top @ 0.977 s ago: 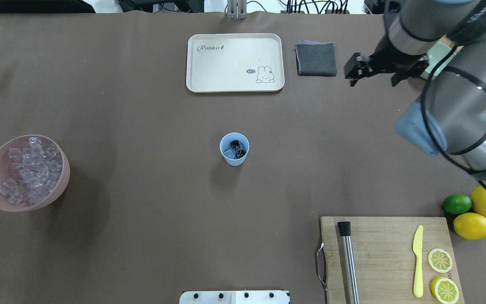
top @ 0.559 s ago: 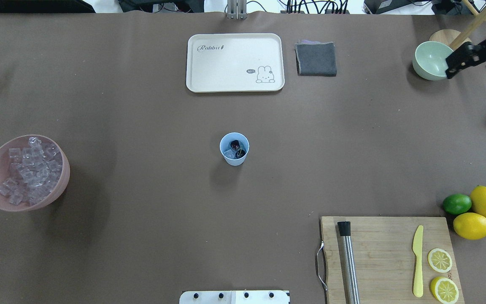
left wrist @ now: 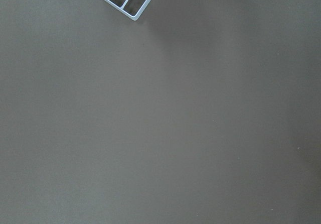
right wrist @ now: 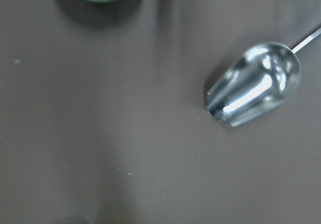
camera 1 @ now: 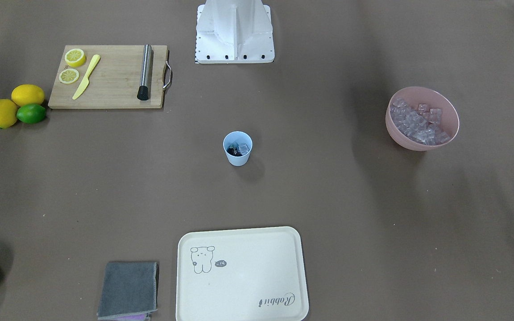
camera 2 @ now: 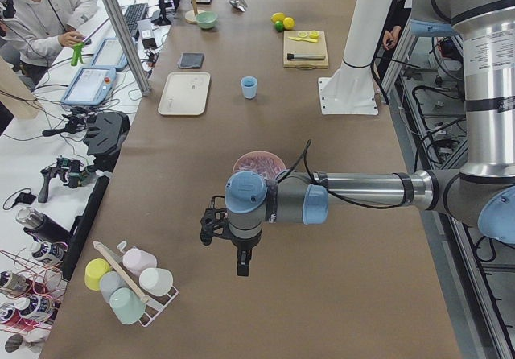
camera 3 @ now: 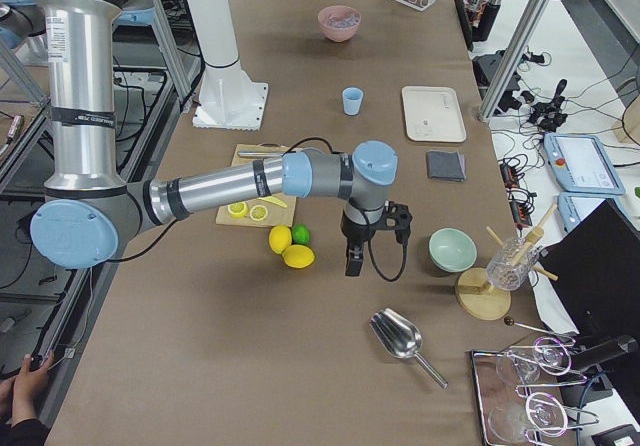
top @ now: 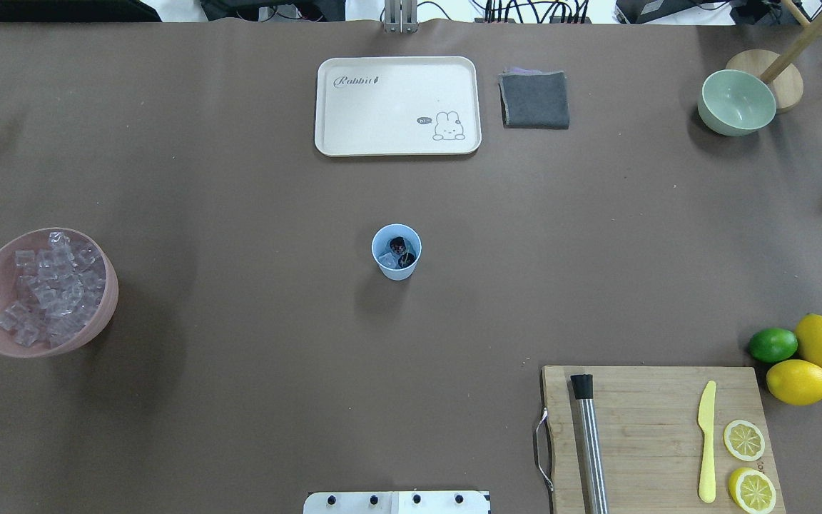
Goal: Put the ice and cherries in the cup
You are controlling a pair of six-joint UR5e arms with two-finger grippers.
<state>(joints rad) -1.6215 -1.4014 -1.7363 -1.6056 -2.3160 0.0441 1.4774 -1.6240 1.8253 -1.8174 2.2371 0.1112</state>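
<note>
The light blue cup (top: 396,251) stands upright at the table's middle, also in the front view (camera 1: 238,148). Inside it lie the dark cherries (top: 402,250) and a clear ice cube (top: 386,258). Many more ice cubes (top: 51,285) fill the pink bowl (top: 108,303) at the left. My left gripper (camera 2: 225,242) hangs over bare table beyond the pink bowl, far from the cup; I cannot tell if it is open. My right gripper (camera 3: 375,241) hangs past the lemons near the green bowl, also far from the cup; its state cannot be told.
A cream tray (top: 397,106) and grey cloth (top: 534,100) lie at the back. A pale green bowl (top: 736,102) sits back right, a metal scoop (right wrist: 253,86) near it. A cutting board (top: 646,428) with knife and lemon slices, lemons and a lime (top: 773,345) are front right.
My right arm has swung off to the right and left the overhead view, uncovering the green bowl. The cup and its contents have not moved.
</note>
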